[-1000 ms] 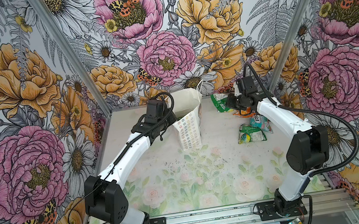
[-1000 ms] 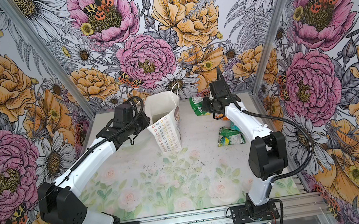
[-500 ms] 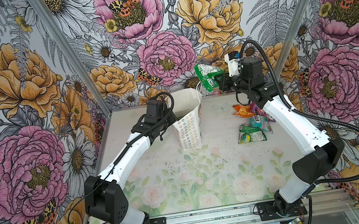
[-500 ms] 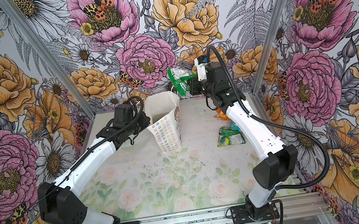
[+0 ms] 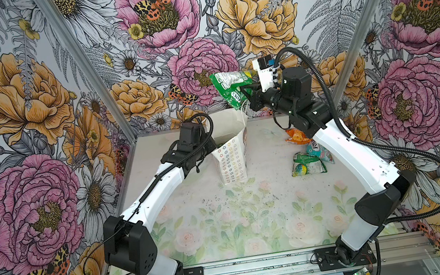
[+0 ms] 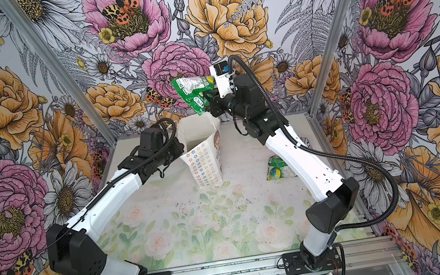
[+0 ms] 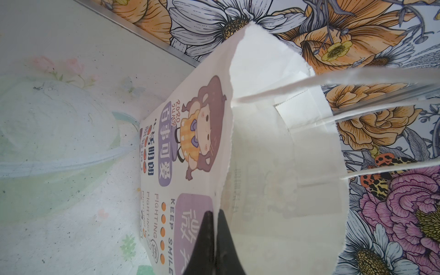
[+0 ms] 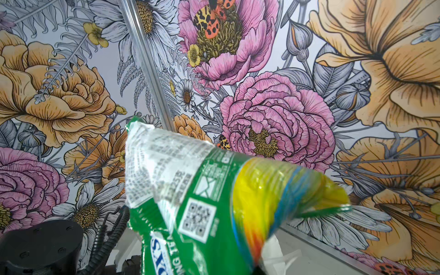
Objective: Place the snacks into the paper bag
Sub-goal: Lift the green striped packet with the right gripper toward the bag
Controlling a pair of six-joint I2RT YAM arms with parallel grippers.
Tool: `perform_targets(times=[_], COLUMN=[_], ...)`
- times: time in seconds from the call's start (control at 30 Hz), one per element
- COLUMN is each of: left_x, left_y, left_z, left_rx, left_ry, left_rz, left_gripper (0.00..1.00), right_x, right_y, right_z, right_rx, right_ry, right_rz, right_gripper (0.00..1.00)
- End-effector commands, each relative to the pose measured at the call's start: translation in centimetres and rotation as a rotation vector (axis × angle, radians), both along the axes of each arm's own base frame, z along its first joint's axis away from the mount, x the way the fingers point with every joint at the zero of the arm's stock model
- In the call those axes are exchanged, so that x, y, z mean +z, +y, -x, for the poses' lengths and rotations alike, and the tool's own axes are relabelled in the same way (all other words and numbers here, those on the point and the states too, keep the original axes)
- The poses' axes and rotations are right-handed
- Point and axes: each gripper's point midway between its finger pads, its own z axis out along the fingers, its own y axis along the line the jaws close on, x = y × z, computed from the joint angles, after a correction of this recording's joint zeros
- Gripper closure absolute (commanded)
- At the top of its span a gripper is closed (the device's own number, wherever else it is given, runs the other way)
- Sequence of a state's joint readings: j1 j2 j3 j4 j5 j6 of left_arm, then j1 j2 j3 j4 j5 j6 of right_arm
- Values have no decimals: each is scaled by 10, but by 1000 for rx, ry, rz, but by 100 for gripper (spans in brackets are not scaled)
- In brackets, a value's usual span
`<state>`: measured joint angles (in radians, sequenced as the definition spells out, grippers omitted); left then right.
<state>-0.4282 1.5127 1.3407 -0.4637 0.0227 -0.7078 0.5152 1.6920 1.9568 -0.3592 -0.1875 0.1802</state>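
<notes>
While your left gripper (image 7: 214,212) is pinching the paper bag (image 5: 232,162), your right gripper (image 5: 246,92) is clamping a green snack (image 5: 230,84). It's hanging upper centre.

Bright, even light, soft shadows; string handles (image 7: 371,77) and green packet (image 8: 214,214) blurred up close.

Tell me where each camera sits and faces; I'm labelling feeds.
Top views: high in front, looking down at the floral table; left arm and right arm show.
Left wrist: on the left arm, looking along the left gripper pinching the white flower-ringed paper bag.
Right wrist: on the right arm, facing the floral wall past the green-and-yellow foil packet; left arm's wrist shows.
Shared: top views also show the bag, and the packet in the right gripper.
</notes>
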Motion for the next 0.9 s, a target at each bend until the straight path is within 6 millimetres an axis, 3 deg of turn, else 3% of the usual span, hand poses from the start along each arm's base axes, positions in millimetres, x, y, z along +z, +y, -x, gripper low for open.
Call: perform_targets(times=[0.0,0.33,0.53,0.87], left_x=[19,18,19,17], left_y=[-2,0,1,1], left_z=[2,1,2,3], left_rx=[-11,-9,-8,-6], left_ry=[-60,-60,-62,-60], left_rz=[20,19,21,24], left_gripper=[100,100,100,100], right_x=[-5,-41,-56,-98], right_y=[10,19,20,28], right_z=[-15,-42,-46,-46], right_rx=[-45,-112,-117,-150], right_ry=[-68,-54,-50,-95], right_rz=[108,280,350,664], right_gripper=[100,100,100,100])
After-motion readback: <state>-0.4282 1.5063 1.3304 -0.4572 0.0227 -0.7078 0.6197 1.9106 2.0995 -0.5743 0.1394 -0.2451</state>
